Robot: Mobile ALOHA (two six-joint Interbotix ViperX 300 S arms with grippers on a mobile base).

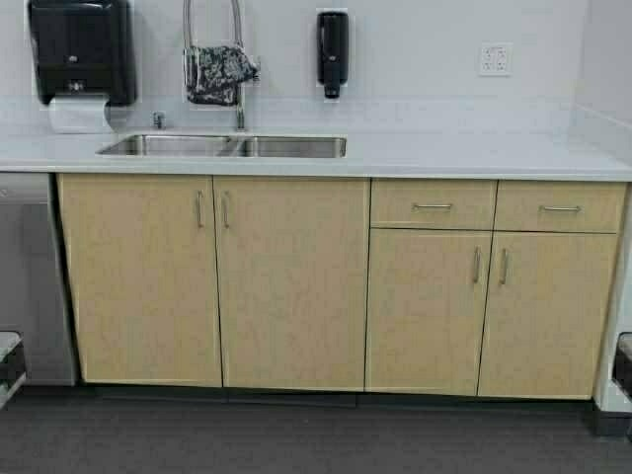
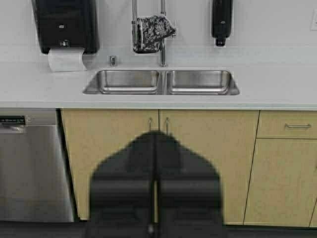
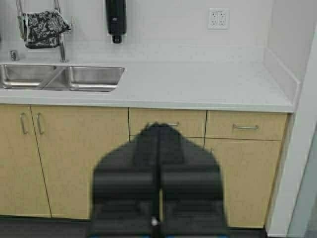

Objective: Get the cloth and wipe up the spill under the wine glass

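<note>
While the cloth (image 1: 219,73) hangs over the faucet (image 1: 237,59) above the sink (image 1: 223,146), both the left gripper (image 2: 154,198) and right gripper (image 3: 157,198) sit closed, far back from it.

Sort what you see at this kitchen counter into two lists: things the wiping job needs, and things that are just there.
Needed: the cloth, draped over the faucet. No wine glass shows.

Just there: sink, paper towel dispenser, soap dispenser, wall outlet, cabinets.

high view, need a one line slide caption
Patterned cloth draped over the faucet above a double sink, cabinets below; no wine glass in sight.
</note>
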